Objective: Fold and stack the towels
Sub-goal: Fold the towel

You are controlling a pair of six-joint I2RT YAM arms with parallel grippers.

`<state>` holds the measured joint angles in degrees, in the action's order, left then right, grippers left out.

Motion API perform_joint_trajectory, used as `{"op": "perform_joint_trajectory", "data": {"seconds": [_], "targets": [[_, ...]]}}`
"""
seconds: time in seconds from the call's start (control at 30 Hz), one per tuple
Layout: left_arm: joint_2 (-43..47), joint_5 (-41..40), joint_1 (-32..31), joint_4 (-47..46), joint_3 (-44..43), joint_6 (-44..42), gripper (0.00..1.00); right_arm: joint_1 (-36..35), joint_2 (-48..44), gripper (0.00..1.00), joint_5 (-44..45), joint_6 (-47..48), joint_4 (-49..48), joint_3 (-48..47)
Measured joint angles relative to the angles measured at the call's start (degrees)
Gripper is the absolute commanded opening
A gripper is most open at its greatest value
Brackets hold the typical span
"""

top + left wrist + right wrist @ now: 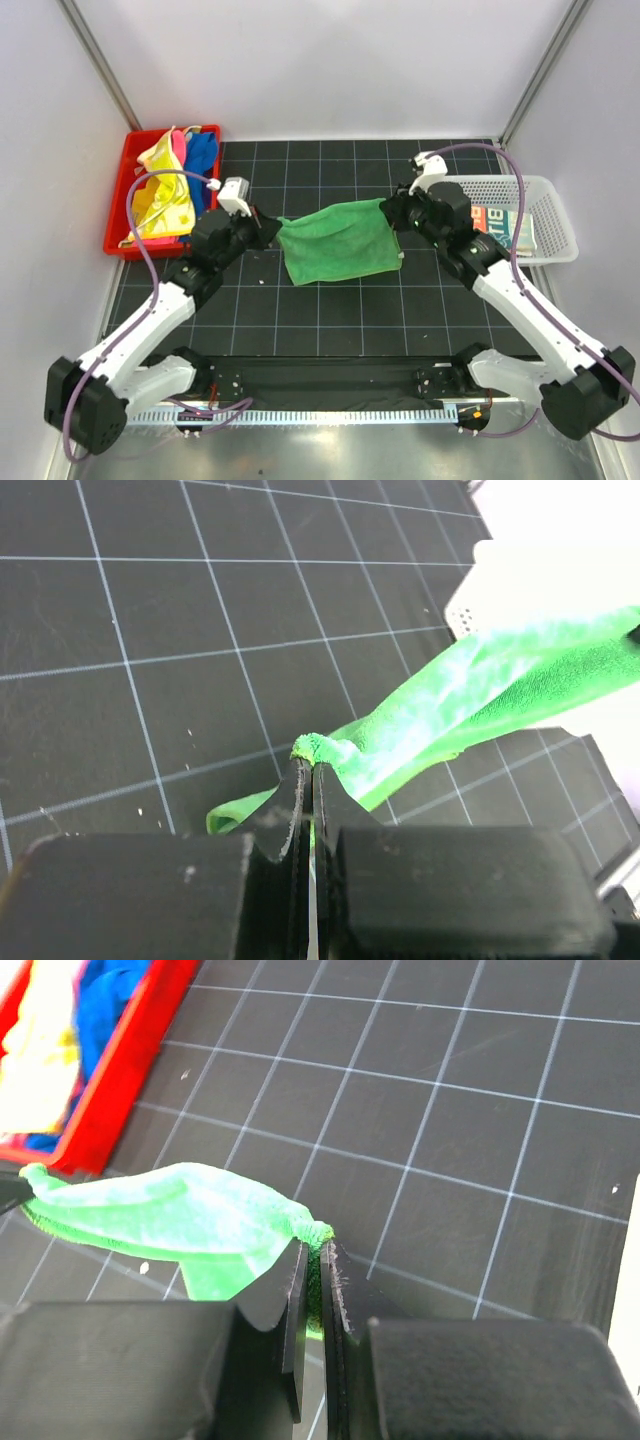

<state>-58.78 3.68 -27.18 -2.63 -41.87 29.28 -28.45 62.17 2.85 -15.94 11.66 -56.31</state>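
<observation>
Cloth first: your green towel (pixel 338 242) is a soft, fuzzy-napped rectangle, held stretched between both arms over the middle of the black gridded mat (pixel 330 320). Its lower edge sags; you cannot tell whether it touches the mat. Each upper corner bunches into a small knot where it is pinched.

Your left gripper (pixel 312 780): jaws pressed almost together on the towel's left corner, only a sliver of cloth between them. Your right gripper (pixel 318 1255): clamped just as narrowly on the right corner.

Red plastic bin (pixel 118 215), far left: crumpled yellow towel (pixel 160 205) and blue towel (pixel 202 160). White mesh basket (pixel 555 215), right: flat book or box with printed lettering (pixel 497 225).
</observation>
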Motion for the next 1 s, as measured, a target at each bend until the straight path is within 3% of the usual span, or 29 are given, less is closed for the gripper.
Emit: {"op": "perform_joint_trajectory", "data": {"seconds": [0.33,0.57,0.73,1.0], "targets": [[16.35,2.21,-0.61,5.64,1.03,-1.03,0.0,-1.66,-11.56,0.01,-3.72,-0.5,4.46,0.81],[18.08,0.68,-0.68,8.94,0.44,-0.5,0.0,-1.88,-13.14,0.01,-5.99,-2.03,5.09,0.83],[10.4,-5.64,-0.48,8.9,-0.15,1.22,0.0,-1.86,-6.97,0.01,-4.42,-2.23,2.58,0.94],[-14.1,-6.56,4.7,2.97,-8.33,2.36,0.0,3.26,16.26,0.01,-2.97,-2.21,-3.34,-1.05]]}}
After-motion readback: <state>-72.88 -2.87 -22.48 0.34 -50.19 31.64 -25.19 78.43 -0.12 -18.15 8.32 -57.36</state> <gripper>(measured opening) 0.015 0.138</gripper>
